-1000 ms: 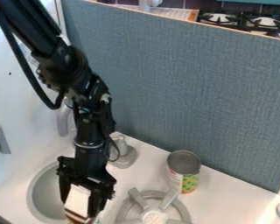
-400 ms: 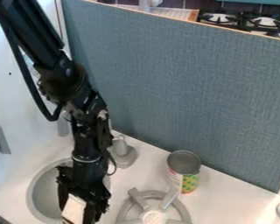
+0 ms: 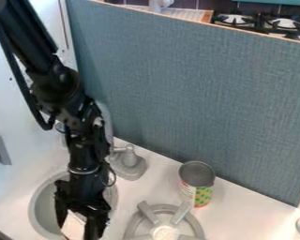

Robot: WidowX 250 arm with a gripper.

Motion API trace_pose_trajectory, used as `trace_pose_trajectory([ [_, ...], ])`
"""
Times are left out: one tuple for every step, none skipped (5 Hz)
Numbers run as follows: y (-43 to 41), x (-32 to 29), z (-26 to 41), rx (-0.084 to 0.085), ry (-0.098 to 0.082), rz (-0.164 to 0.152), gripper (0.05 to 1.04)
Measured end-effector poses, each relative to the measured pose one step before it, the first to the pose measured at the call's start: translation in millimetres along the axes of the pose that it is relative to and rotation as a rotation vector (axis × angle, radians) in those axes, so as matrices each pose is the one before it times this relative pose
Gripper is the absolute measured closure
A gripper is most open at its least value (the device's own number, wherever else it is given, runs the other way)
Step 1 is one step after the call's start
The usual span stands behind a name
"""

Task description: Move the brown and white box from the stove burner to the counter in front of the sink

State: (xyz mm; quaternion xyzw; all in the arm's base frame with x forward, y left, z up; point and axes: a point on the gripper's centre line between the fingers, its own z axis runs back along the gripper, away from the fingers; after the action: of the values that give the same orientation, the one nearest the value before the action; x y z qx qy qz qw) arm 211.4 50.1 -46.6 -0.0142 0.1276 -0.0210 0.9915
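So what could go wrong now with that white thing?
The white thing between the fingers of the pincer might slip out and tumble, maybe into the sink right beside it. And if the arm swung sideways, low down, it could perhaps knock over the can standing by the burner.

I see an open tin can on the white surface, low and right of the middle. A gray toy burner is close by. Behind them stands a big blue-gray board. A stove sits at the upper right.
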Motion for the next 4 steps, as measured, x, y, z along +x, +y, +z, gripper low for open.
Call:
trace_pose_trajectory([
  [-0.69, -0.06, 0.02, 0.0005, 0.0016, 0.0093, 0.083],
  [-6.76, -5.18, 11.78, 0.0014, -0.0251, -0.0099, 0.083],
  [-5.20, -5.44, 32.11, 0.0241, -0.0428, 0.0070, 0.083],
  [-10.50, -8.80, 36.16, 0.0500, -0.0605, -0.0181, 0.083],
])
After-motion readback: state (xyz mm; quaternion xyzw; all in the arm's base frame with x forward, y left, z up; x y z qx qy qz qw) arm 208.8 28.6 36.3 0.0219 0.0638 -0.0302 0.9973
